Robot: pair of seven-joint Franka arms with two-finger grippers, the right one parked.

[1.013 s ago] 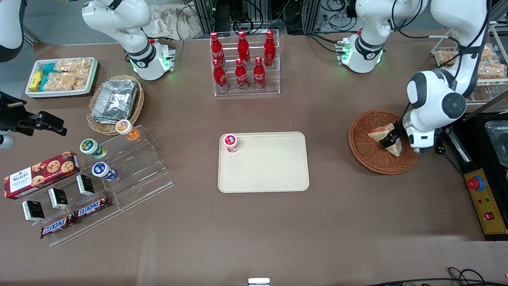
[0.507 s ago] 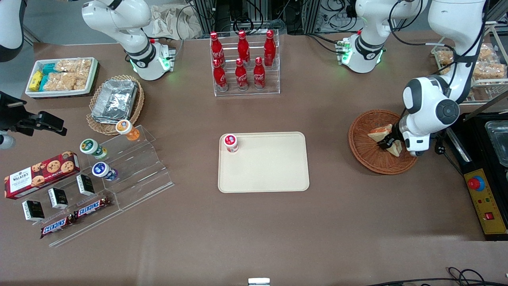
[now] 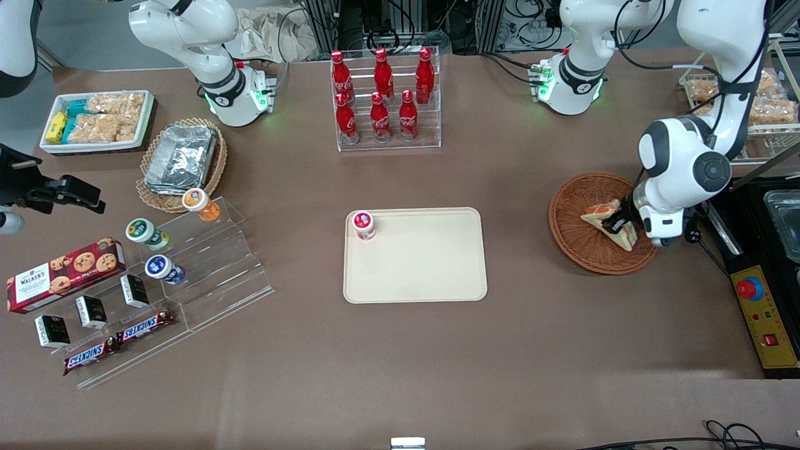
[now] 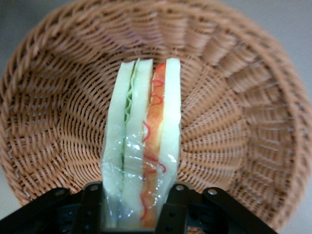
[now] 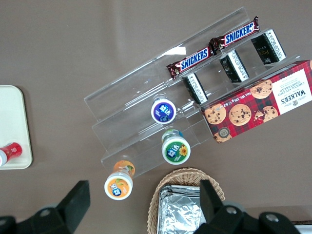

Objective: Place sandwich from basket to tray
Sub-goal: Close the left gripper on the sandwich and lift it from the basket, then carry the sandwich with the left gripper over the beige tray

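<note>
Sandwich gripped in the basket, ready to lift

The end effector (image 4: 139, 207) clenches the sandwich (image 4: 144, 141) across its bread faces, holding it edge-up over the basket (image 3: 578, 240), probably so the filling stays in; the tray (image 3: 425, 275) waits toward the bench's middle.

Readable: "SNICKERS" on two candy bars (image 5: 213, 45); "WALKER'S" on the red cookie box (image 5: 260, 107). Nothing legible near the gripper (image 4: 136, 204).
</note>
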